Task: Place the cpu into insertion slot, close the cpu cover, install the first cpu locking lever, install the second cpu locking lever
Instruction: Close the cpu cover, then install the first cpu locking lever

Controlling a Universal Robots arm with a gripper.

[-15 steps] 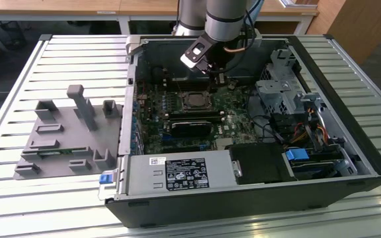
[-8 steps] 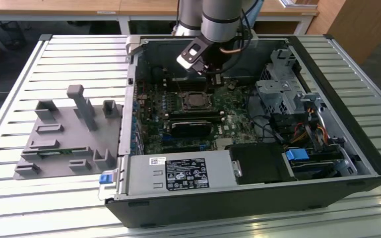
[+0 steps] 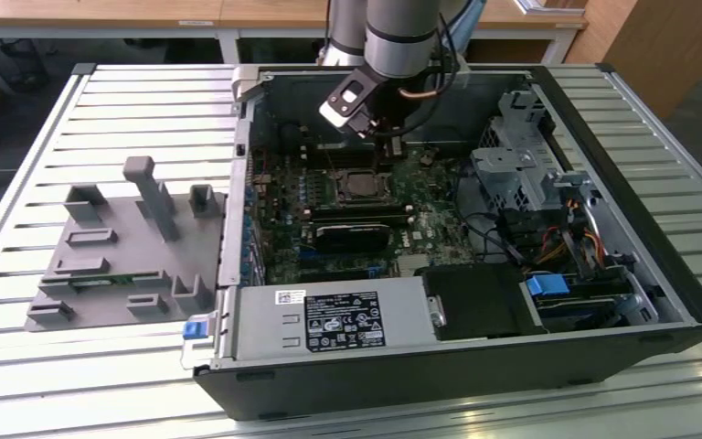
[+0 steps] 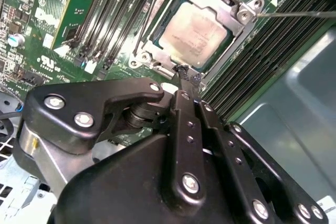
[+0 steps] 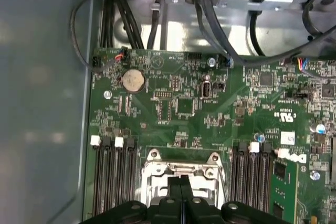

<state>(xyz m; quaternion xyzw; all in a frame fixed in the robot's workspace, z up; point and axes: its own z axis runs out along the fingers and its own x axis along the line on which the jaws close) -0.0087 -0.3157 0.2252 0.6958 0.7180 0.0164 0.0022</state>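
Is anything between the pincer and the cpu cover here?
Nothing visible. In the second wrist view the shut pincer is at the edge of the cpu cover, with the cpu seated under it.

Silver-grey tubular arm [image 3: 397,32] at the exterior view's top centre; white block [image 3: 346,102] beneath; matte black gripper [image 4: 187,76] links studded with silver screws [image 4: 190,183].

Cpu [image 4: 195,34] in insertion slot [image 4: 157,56], mem slots [image 4: 113,19] both sides, on mobo [image 5: 178,103] inside PC case [image 3: 326,389]

One cpu [image 4: 193,34], apparently one cpu cover [image 4: 237,39].
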